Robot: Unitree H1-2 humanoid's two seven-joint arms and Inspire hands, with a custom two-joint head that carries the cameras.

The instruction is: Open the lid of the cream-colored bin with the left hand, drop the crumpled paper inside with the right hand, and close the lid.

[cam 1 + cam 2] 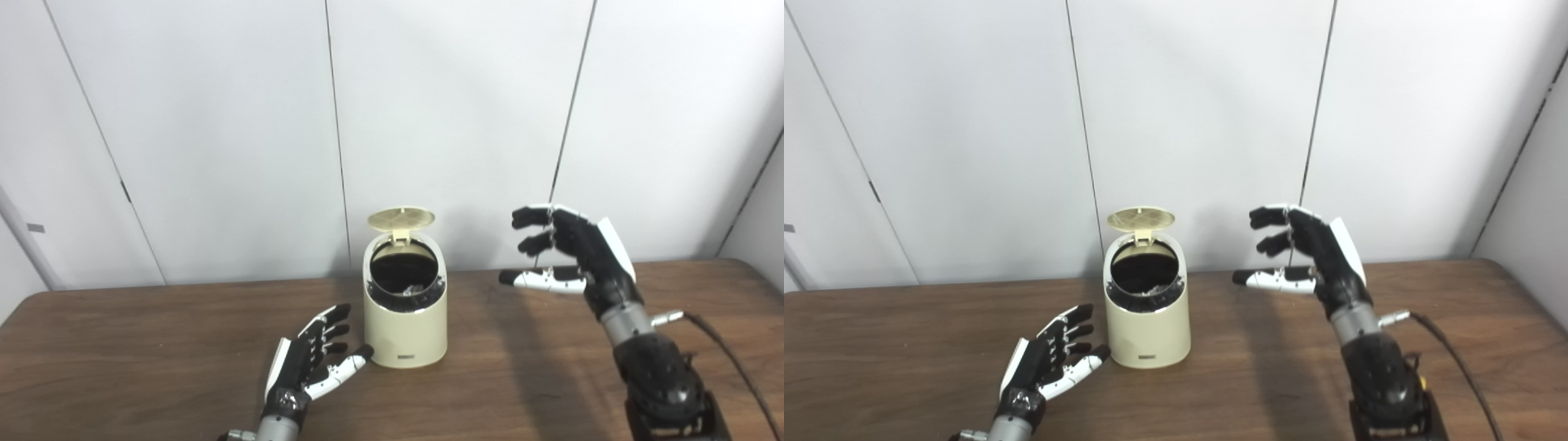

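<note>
White panelled wall [453, 110], brown wooden table [153, 343]

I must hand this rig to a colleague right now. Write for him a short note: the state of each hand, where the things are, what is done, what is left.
Left hand: open, holds nothing, low over the brown wooden table, just left of the bin.
Right hand: open, empty, raised to the right of the bin.
Cream-colored plastic bin: upright at the table's middle, its round hinged lid standing open at the back.
Crumpled paper: none on the table or in a hand; something pale lies inside the dark opening, too unclear to name.
Done: lid opened.
Left: check that the paper is inside, then close the lid.
</note>
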